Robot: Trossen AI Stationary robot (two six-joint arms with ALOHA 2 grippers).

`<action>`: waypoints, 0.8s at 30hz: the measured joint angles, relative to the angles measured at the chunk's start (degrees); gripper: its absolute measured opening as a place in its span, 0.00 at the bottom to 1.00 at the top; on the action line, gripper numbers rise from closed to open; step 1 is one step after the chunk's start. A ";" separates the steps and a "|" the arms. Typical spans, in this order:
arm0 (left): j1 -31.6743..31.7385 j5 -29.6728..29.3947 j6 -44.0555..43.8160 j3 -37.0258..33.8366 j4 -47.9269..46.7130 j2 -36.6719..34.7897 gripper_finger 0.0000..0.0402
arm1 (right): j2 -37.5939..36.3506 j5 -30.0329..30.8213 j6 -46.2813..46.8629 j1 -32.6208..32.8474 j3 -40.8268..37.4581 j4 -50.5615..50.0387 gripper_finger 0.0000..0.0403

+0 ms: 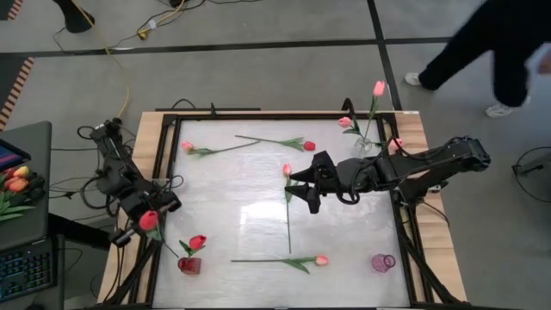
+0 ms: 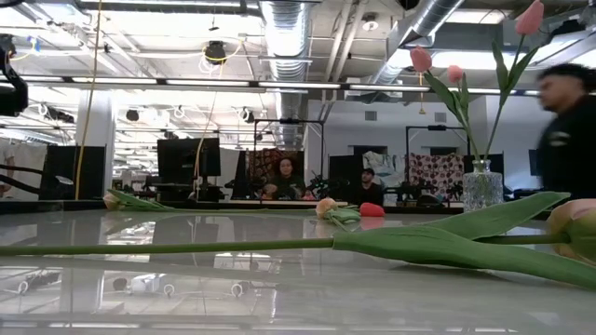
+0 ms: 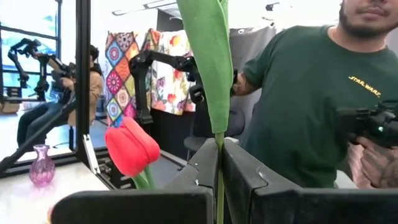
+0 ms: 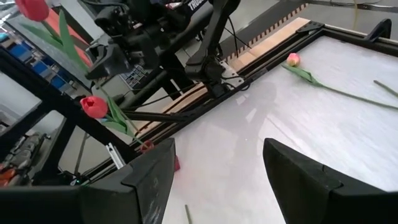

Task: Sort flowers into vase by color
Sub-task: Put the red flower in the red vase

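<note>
The left pincer (image 1: pixel 153 215) is clamping a red tulip (image 1: pixel 149 220) by its stem at the near-left edge of the desk (image 1: pixel 241 198), just beside the small red vase (image 1: pixel 189 264) that is already holding another red tulip (image 1: pixel 197 243); in the left wrist view the fingers are standing together on the thin green stem with the leaf rising above them. The step in hand, as I judge it, is carrying this red bloom to the red vase, so the next move is calling for lining the stem end over the narrow mouth and lowering it in. The right pincer (image 1: pixel 307 185) is hanging with its fingers wide apart and empty over the desk's middle, right above a pink tulip (image 1: pixel 287 170) lying there, seemingly readying the next pick. More flowers are lying loose on the glossy, reflective white top: one at the far left (image 1: pixel 187 146), one at the far middle (image 1: pixel 309 145), one along the near edge (image 1: pixel 321 260). A clear vase (image 1: pixel 363 146) at the far right is holding pink blooms, and a purple vase (image 1: pixel 382 263) is standing at the near right. A person (image 1: pixel 482 43) is walking past beyond the desk; others are sitting in the workshop behind.
</note>
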 joint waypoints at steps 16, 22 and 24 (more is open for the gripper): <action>-0.32 -0.49 0.23 -4.17 7.83 6.38 0.00 | 0.00 -4.72 0.96 -2.70 0.00 -0.13 0.67; -0.36 -0.36 1.58 -4.15 6.96 7.42 0.00 | 0.00 -6.25 0.83 -3.88 0.00 -0.24 0.67; -0.36 -0.14 1.88 -4.15 6.34 8.34 0.00 | 0.00 -6.44 0.81 -3.88 0.00 -0.28 0.67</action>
